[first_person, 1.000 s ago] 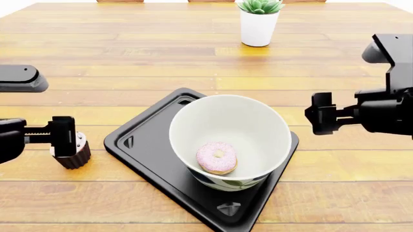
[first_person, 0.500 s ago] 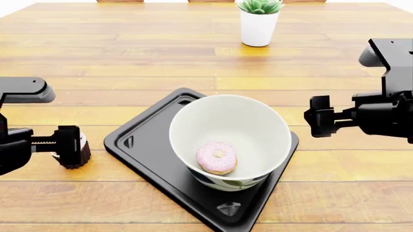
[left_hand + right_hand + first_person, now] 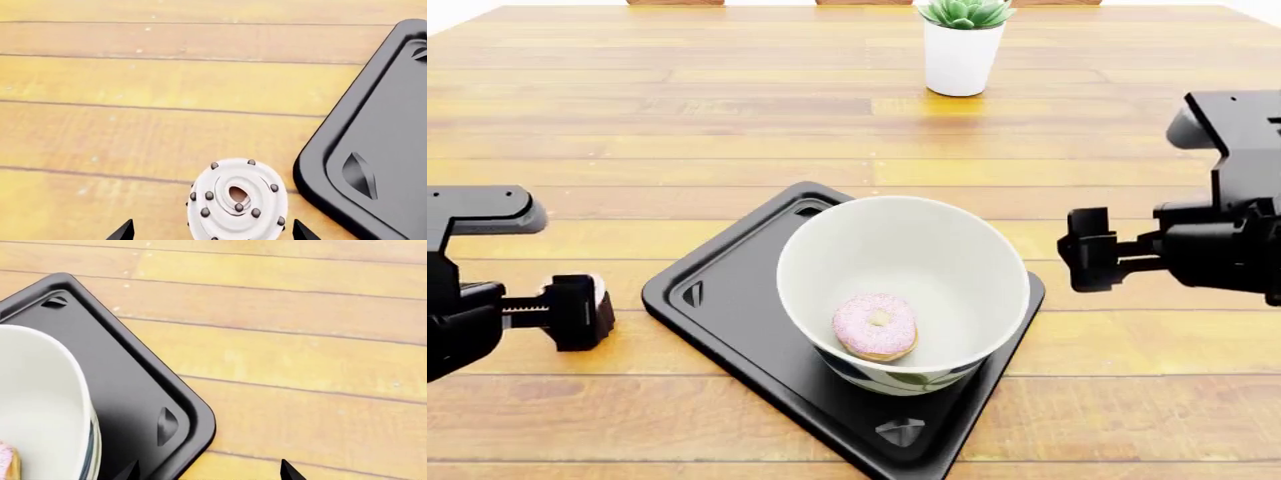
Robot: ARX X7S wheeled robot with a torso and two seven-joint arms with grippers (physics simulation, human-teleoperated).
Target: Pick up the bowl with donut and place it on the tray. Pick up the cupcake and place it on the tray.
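The wooden table (image 3: pixel 694 110) fills every view, its planks bare around the work. On it lies the black tray (image 3: pixel 714 300), set cornerwise, and the bowl (image 3: pixel 901 275) already stands on the tray with the donut (image 3: pixel 876 326) lying inside, so that half of the job looks done. The tray is stiff plastic with a raised rim that anything coming in from the side has to clear.

Next in size is the small white plant pot (image 3: pixel 961 55) at the far edge, well apart from everything and no hindrance.

The right gripper (image 3: pixel 1088 250) hangs just beyond the tray's right edge with nothing in it; its wrist view shows two fingertips spread over bare wood.

The left gripper (image 3: pixel 574 312) sits low beside the tray's left corner. In its wrist view the cupcake (image 3: pixel 237 200) stands upright on the wood, near the tray corner (image 3: pixel 320 165) but not touching it, between the two spread fingertips (image 3: pixel 123 231), which are clear of the wrapper.

The cupcake is probably light, soft on top and easily toppled. The ridged wrapper is the place to grip, low on its sides and gently, leaving the frosting alone. The tray rim calls for a lift, and the bowl takes up most of the tray, leaving the near-left part free.
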